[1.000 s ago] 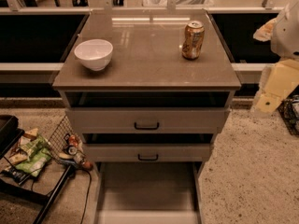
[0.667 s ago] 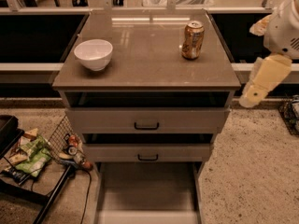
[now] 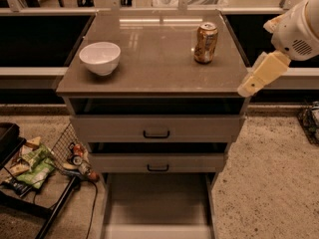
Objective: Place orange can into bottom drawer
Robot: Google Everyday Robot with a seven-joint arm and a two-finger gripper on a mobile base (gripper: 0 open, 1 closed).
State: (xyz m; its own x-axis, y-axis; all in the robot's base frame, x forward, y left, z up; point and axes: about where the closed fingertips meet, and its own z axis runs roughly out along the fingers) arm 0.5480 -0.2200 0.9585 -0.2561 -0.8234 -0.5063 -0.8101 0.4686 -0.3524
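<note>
The orange can point(image 3: 205, 43) stands upright on the cabinet top point(image 3: 154, 71), at its back right. The bottom drawer point(image 3: 157, 205) is pulled out towards me at the foot of the cabinet, and its flat floor shows nothing in it. My gripper point(image 3: 255, 79) hangs from the white arm at the right edge of the view. It is beside the cabinet's front right corner, to the right of the can and lower in the picture, and apart from the can. It holds nothing that I can see.
A white bowl point(image 3: 100, 58) sits at the left of the cabinet top. Two upper drawers with black handles point(image 3: 156, 133) are closed. A wire rack with snack bags point(image 3: 31, 164) stands on the floor at the left. Speckled floor lies at the right.
The arm and gripper have moved left, from beyond the cabinet's right side to its front right corner, closer to the can. The can, bowl and drawers have not moved.
</note>
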